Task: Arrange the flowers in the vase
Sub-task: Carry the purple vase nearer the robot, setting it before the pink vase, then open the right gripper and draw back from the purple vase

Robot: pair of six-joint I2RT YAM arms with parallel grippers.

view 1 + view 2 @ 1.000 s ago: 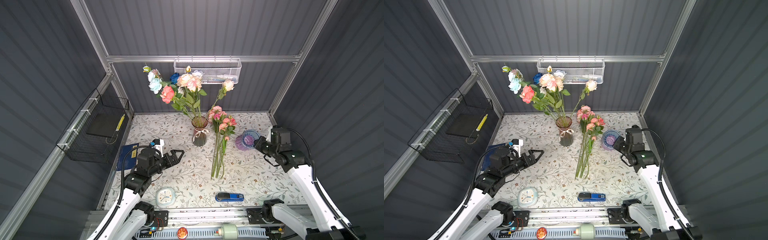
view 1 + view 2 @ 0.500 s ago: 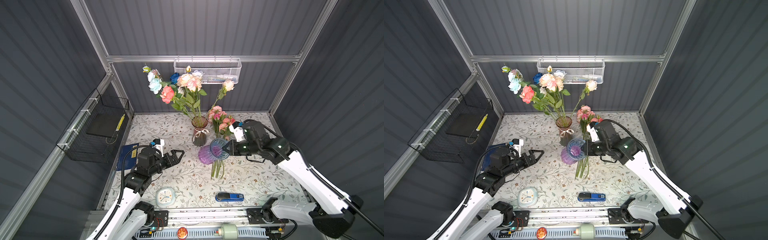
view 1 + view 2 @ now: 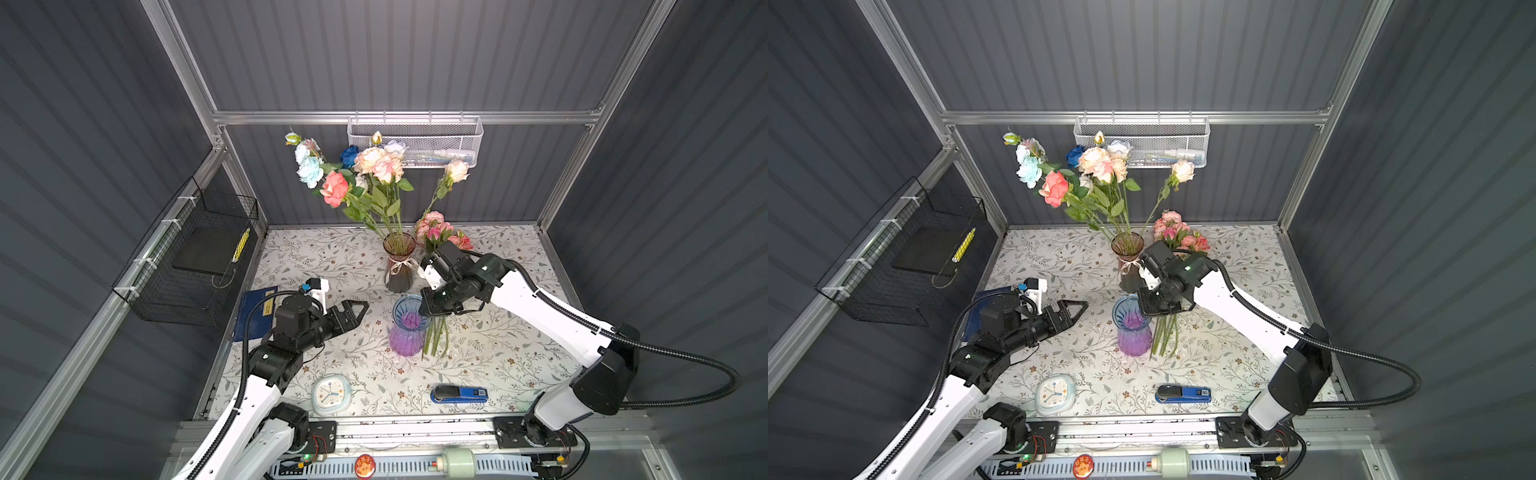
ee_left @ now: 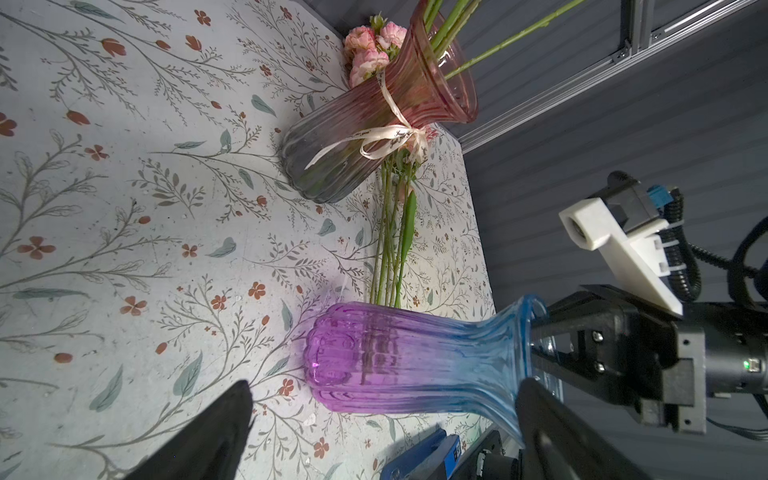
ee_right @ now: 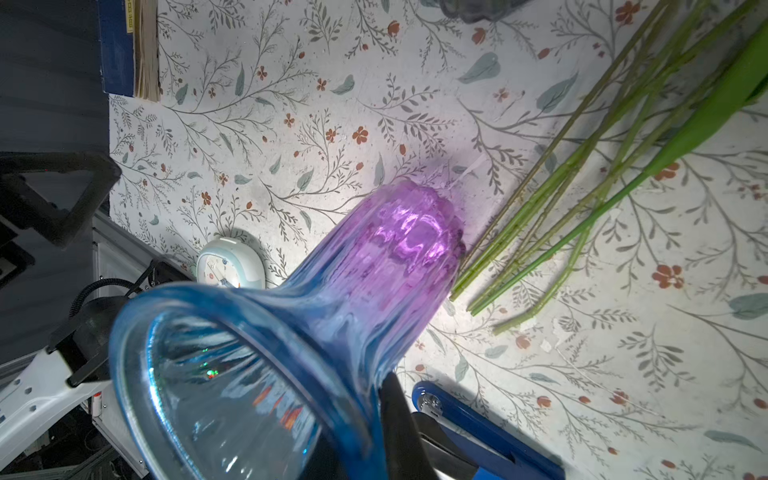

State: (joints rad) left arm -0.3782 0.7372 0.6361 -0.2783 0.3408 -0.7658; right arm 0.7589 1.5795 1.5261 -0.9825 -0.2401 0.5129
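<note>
Right tool [image 3: 424, 311] is closed on the rim of a ribbed glass vase shading from blue at the mouth to purple at the base [image 3: 406, 338]. The vase stands upright at the centre of both top views, its base on or just above the floral-patterned bench [image 3: 316, 257]. The left wrist view shows the black fingers [image 4: 540, 332] pinching the flared blue lip.

Left tool [image 3: 355, 313] hangs left of centre with its jaws spread wide and nothing between them. It points toward the blue-purple vase but stays apart from it.

Most of the flowers [image 3: 365, 174], in pink, peach, white, pale blue and dark blue, stand in a pink-to-grey glass vase tied with a cream ribbon [image 3: 399, 266]. This vase sits just above centre, near the back wall. A loose bunch of pink carnation-like blooms [image 3: 436, 232] lies flat on the bench. Its heads are right of the ribboned vase, and its green stems [image 3: 436, 338] run down just beside the right side of the blue-purple vase. The right arm crosses over the middle of this bunch.

Along the lower edge of the bench lie a pale round-cornered clock [image 3: 331, 392] and a blue stapler [image 3: 459, 394]. A blue book [image 3: 255, 313] sits at the left edge.
</note>
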